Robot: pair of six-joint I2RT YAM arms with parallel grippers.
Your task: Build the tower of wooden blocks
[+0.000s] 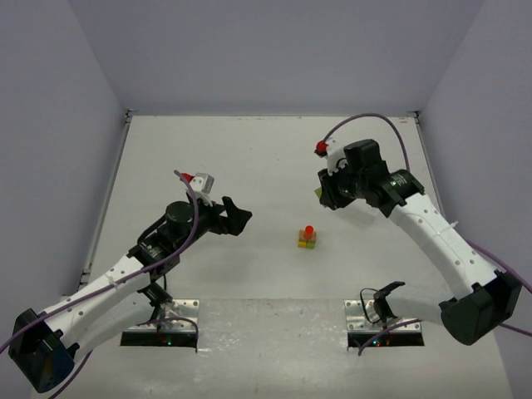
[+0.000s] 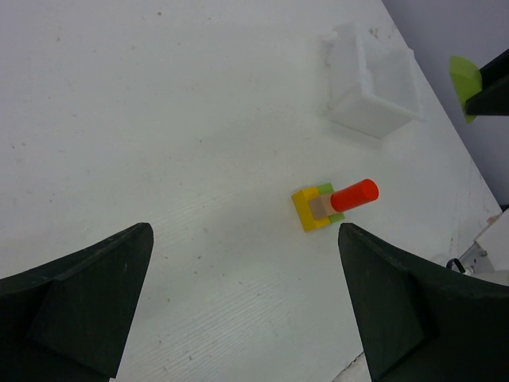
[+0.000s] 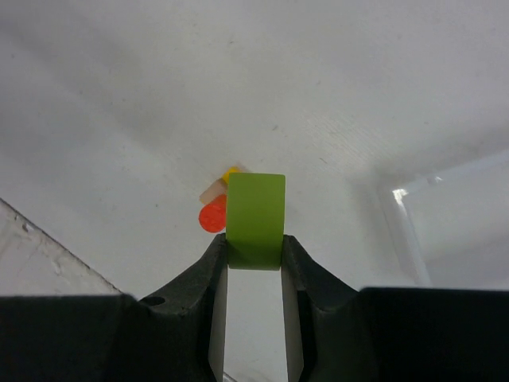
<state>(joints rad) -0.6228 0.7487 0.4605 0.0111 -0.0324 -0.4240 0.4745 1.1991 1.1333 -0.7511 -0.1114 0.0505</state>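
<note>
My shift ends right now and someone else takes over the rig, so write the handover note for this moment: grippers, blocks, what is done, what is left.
Left gripper: open and empty, above the table with the tower ahead of it.
Right gripper: shut on a lime green block, held in the air short of the tower, near the white tray.
Tower: mid-table between the arms. Yellow, tan and lime green pieces sit low, with a red-orange cylinder on top.
Done: the small stack stands.
Left: probably to add the held green block to the stack. No other loose blocks show.
</note>
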